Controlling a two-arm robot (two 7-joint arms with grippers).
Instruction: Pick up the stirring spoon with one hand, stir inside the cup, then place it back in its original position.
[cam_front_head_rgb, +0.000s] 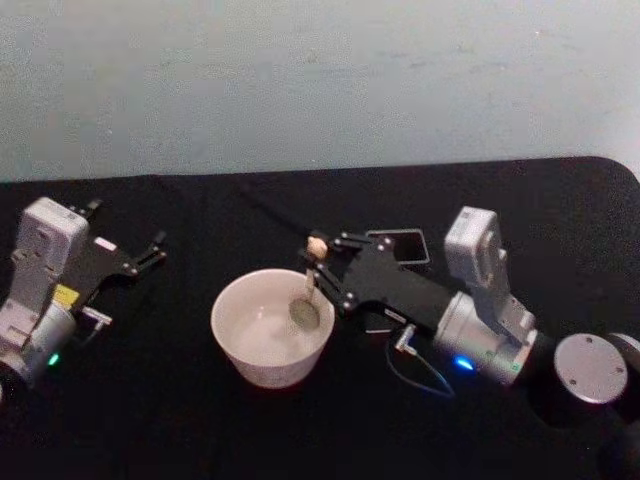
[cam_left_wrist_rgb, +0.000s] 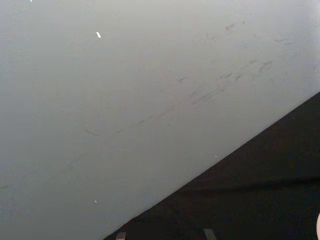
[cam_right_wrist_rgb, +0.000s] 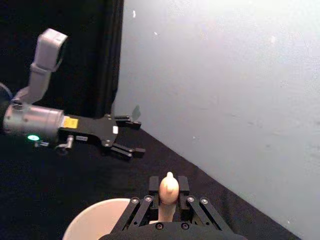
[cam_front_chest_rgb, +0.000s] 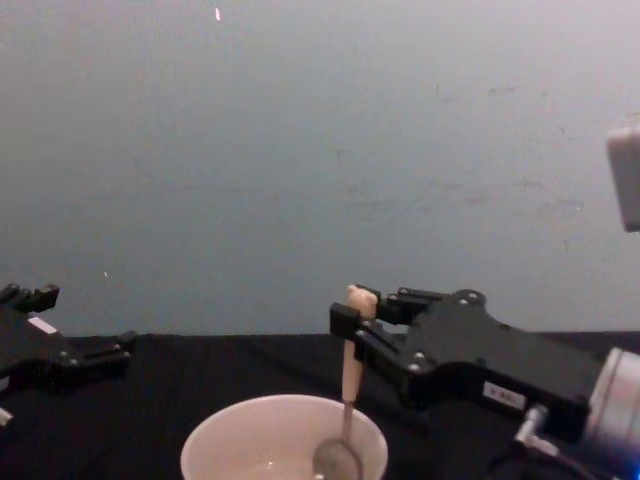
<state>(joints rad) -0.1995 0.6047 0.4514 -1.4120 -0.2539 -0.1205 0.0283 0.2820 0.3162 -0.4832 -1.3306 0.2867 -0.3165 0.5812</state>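
Right gripper (cam_front_head_rgb: 318, 262): clamping stirring spoon (cam_front_chest_rgb: 350, 385) by its handle, the spoon's bowl sitting inside cup (cam_front_head_rgb: 270, 370). Left gripper (cam_front_head_rgb: 123, 226): idling left of cup, well apart, fingers spread.

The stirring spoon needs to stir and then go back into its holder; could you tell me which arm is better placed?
Right. The right gripper is shut on the stirring spoon, whose bowl is inside the cup, and the dark holder stands just behind it. The left gripper sits open at the far left.
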